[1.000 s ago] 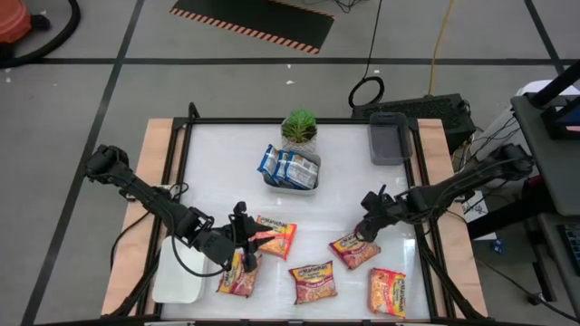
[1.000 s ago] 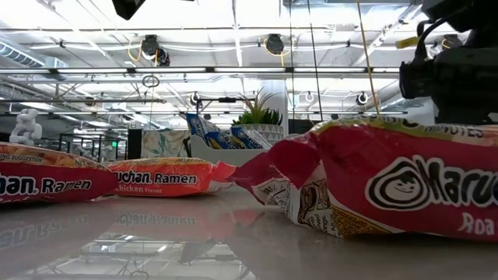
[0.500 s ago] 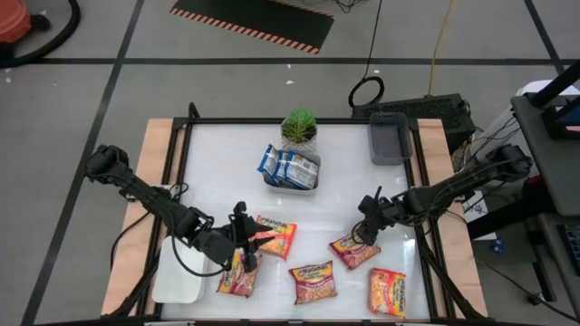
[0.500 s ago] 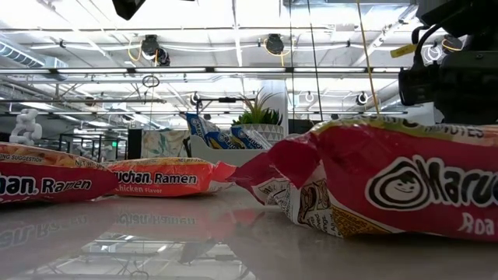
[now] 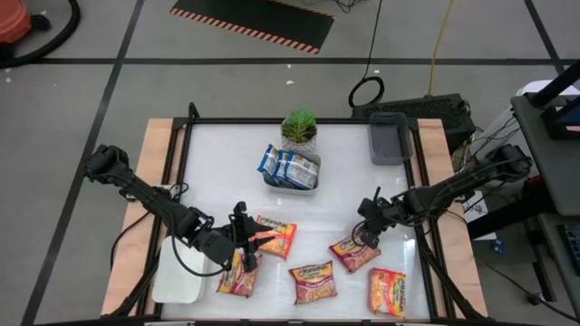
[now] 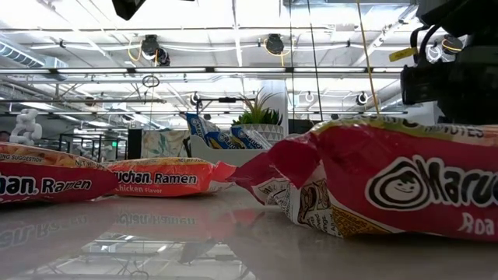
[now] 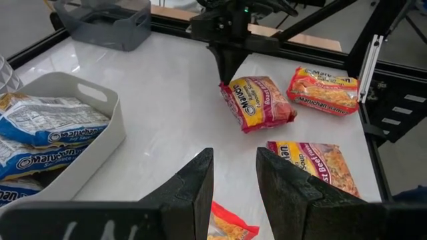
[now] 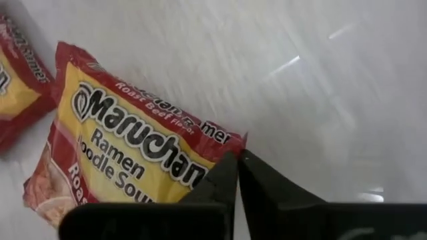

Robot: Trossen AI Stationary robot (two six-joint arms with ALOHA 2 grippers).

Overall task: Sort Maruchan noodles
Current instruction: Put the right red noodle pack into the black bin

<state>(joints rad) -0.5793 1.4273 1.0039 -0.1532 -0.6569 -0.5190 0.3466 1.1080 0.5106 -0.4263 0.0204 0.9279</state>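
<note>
Now my right gripper (image 8: 235, 175) is pinched on the edge of the beef packet (image 8: 113, 153), which lies flat, right of table centre. Lift slowly and check the thin seam holds. Left gripper (image 7: 233, 175), part-open, waits over the orange packet (image 5: 275, 235).

Both robot arms are matte black throughout, built of slim tubular links joined by thicker, rounded joint housings. The left arm (image 5: 145, 195) carries a thin black cable that hangs in a loop below its forearm. The right arm (image 5: 453, 188) has the same dark, jointed build. In the wrist views the left gripper's fingers (image 7: 190, 190) are broad, wedge-shaped black plastic with a faintly grainy surface; the right gripper's fingers (image 8: 223, 181) are the same broad black wedges.
</note>
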